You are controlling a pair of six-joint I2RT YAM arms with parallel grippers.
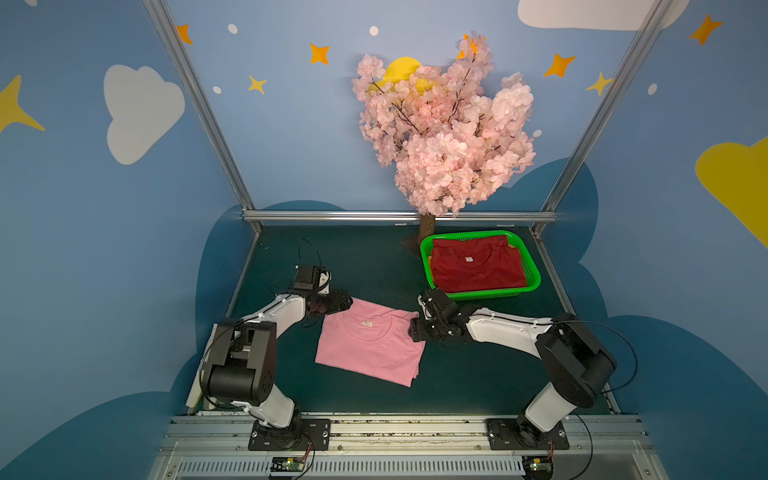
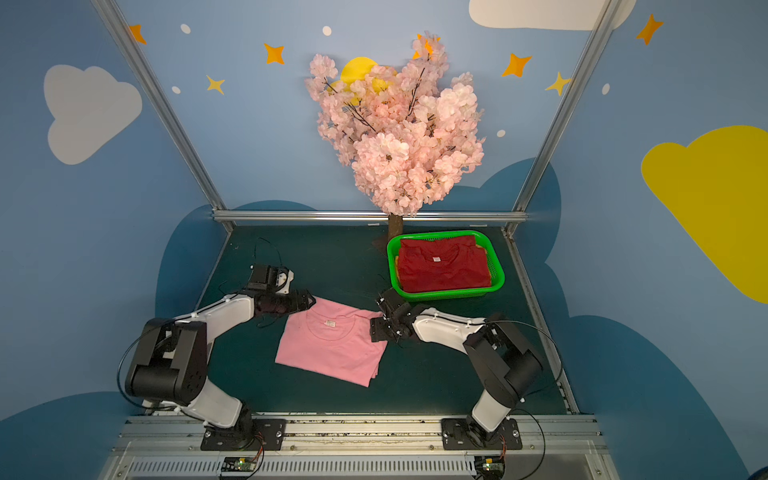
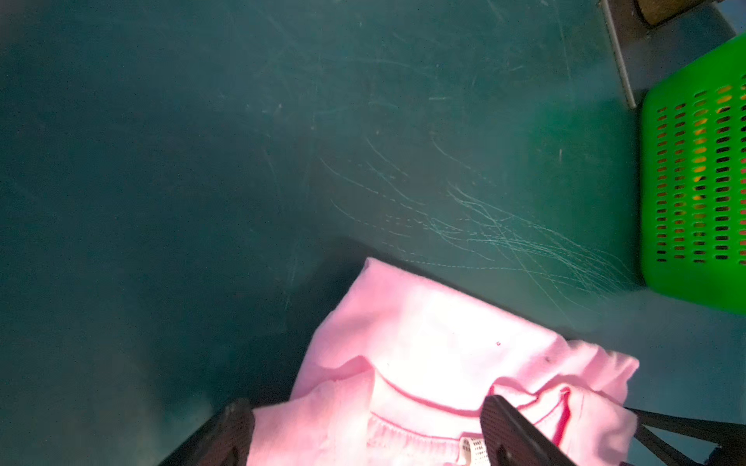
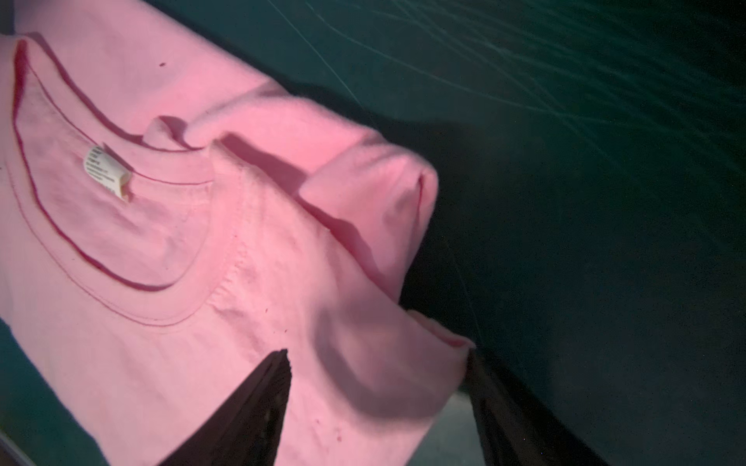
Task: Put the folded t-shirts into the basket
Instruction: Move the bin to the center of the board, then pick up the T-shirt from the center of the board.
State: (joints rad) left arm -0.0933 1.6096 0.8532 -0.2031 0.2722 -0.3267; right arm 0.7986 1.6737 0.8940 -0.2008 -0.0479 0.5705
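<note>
1. Light pink folded cloth t-shirt (image 1: 370,349): lies flat on the dark green surface (image 1: 353,257), between the two grippers.
2. Left gripper (image 3: 363,423): jaws spread wide, straddling the shirt's collar edge.
3. Right gripper (image 4: 379,383): jaws apart, astride the opposite shoulder fold.
4. Bright green perforated plastic basket (image 1: 490,296): just beyond the right gripper, holding a dark red folded t-shirt (image 1: 478,270).
</note>
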